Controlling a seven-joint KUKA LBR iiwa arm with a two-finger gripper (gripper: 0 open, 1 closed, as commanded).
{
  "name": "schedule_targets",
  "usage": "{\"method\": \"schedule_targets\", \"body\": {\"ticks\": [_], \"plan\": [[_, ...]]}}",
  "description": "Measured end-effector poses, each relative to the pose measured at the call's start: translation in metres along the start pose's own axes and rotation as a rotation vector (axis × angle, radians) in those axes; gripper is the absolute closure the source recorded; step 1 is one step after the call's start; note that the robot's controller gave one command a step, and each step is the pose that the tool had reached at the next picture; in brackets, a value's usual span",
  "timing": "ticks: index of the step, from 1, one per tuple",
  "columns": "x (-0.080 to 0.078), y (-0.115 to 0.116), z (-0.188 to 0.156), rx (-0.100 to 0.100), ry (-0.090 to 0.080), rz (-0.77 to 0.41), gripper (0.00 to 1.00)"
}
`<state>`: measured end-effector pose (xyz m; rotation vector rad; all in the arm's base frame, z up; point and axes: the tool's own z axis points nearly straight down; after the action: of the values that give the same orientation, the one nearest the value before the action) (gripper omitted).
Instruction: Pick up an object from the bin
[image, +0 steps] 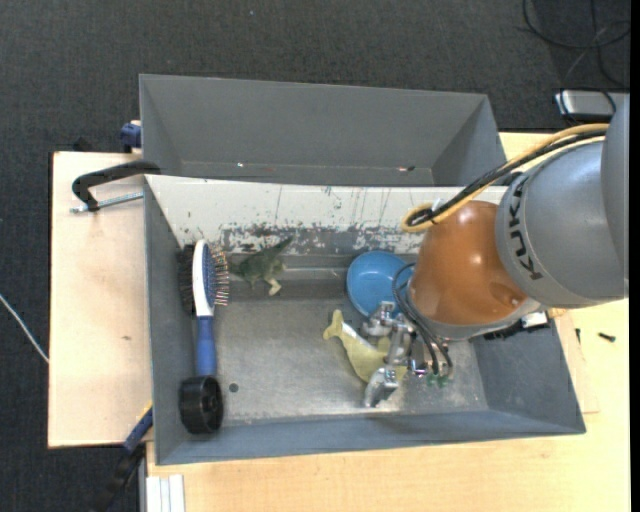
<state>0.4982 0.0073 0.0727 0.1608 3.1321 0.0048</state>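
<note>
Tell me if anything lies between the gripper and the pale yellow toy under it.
Nothing visible does. The gripper hangs right over the pale yellow toy, at its end nearest the arm. The blue bowl lies just behind, not between them.

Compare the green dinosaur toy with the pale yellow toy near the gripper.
Colour: the green dinosaur toy is dark green, the pale yellow toy cream. Shape: the dinosaur has legs and a long tail; the yellow toy is smooth and curved. Place: the dinosaur sits by the back wall, far from the gripper; the yellow toy lies right beside it. Both are small and rest on the bin floor.
</note>
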Motion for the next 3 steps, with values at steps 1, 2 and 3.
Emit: {"method": "schedule_targets", "body": {"ticks": [1,2,3], "plan": [[-0.0007,0.0013,-0.0013,0.001,0.002,0.000,0.00],[-0.0010,0.0021,-0.0022,0.002,0.004,0.000,0.00],[-0.0013,0.0027,-0.0027,0.002,0.004,0.000,0.00]]}}
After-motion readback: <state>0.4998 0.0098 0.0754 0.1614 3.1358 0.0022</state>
